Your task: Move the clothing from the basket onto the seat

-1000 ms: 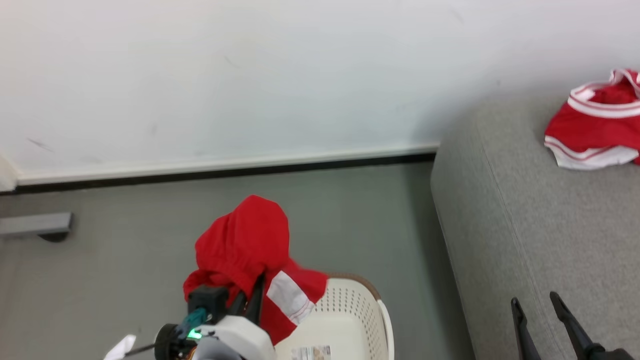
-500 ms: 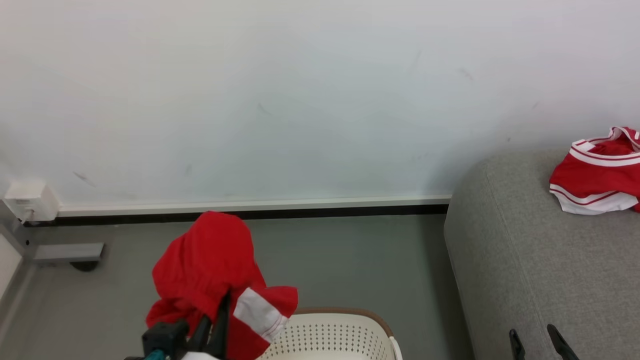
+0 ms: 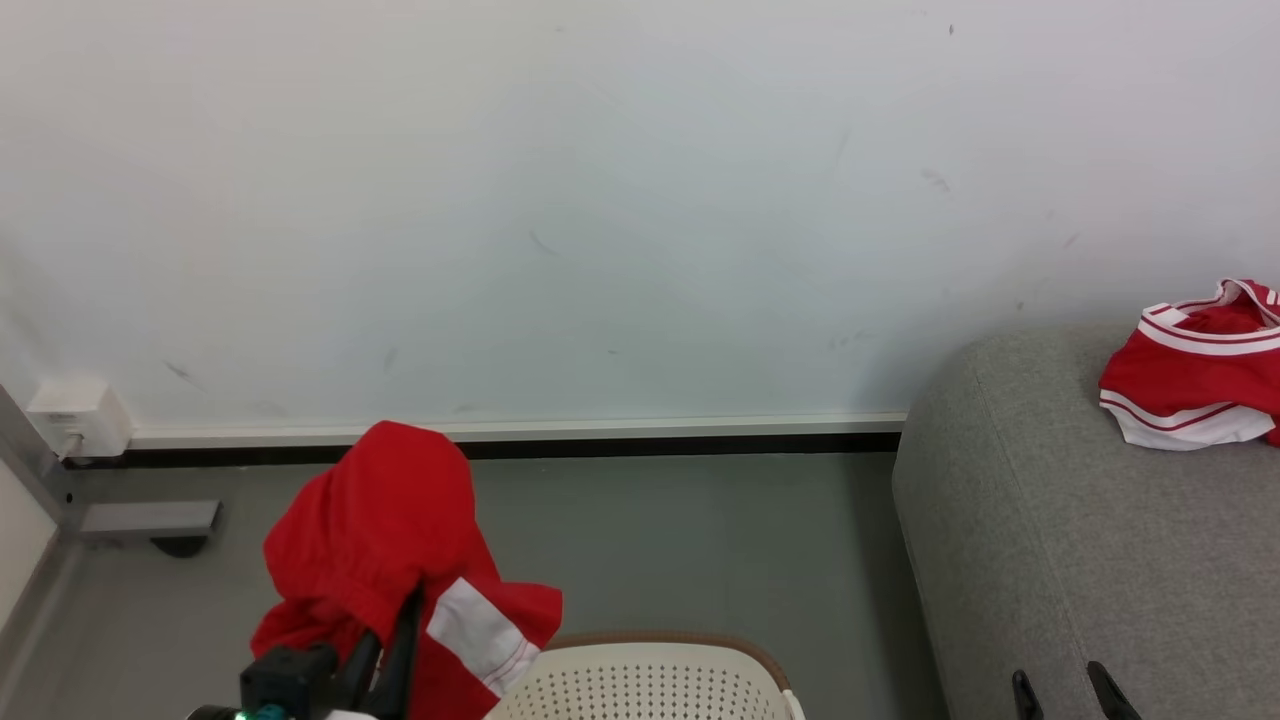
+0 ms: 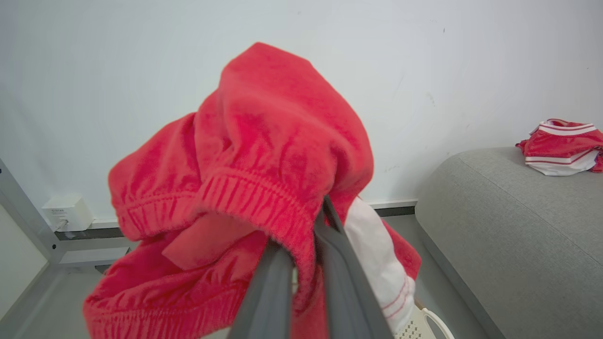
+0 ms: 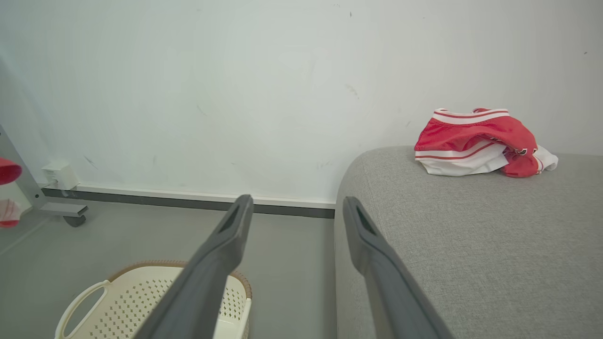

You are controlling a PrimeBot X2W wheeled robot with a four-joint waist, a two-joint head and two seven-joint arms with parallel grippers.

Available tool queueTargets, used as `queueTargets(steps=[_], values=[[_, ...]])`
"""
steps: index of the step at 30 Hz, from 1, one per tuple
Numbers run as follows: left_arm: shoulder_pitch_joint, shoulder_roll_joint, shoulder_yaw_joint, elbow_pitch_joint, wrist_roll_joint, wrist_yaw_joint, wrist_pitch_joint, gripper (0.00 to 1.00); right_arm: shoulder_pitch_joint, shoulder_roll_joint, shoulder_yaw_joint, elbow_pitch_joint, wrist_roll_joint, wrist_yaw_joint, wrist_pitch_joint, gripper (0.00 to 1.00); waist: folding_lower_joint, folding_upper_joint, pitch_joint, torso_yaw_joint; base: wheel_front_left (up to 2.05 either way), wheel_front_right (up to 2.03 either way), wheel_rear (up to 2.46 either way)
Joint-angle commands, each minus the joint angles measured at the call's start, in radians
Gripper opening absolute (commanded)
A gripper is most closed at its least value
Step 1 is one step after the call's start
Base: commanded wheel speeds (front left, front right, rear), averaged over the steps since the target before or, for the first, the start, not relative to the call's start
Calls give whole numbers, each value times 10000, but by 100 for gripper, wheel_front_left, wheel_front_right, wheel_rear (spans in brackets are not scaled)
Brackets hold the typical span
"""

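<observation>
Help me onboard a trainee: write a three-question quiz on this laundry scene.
1. True or false: the striped garment lies on the couch.
2. Which grips the red garment? A. the left end effector B. the right end effector C. both
3. Fill in: the right end effector's fingers stand ___, with nothing between them.
Key: 1 true; 2 A; 3 open.
</observation>
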Motion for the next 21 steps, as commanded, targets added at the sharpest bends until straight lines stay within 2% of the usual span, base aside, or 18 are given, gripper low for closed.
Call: queueTargets(steps=[1, 7, 21], values=[[84, 140, 54, -84, -1, -47, 18, 0, 115, 0, -17, 14, -62, -24, 9, 100, 1, -1, 14, 8, 0, 0, 0], [60, 359, 113, -64, -68, -42, 93, 0, 116, 15, 7, 8, -30, -24, 8, 100, 1, -1, 59, -3, 0, 0, 0], [-240, 273, -195, -500, 122, -27, 114, 0, -111, -103, 178, -172, -61, -23, 9, 100, 1, -1, 193, -95, 0, 0, 0]])
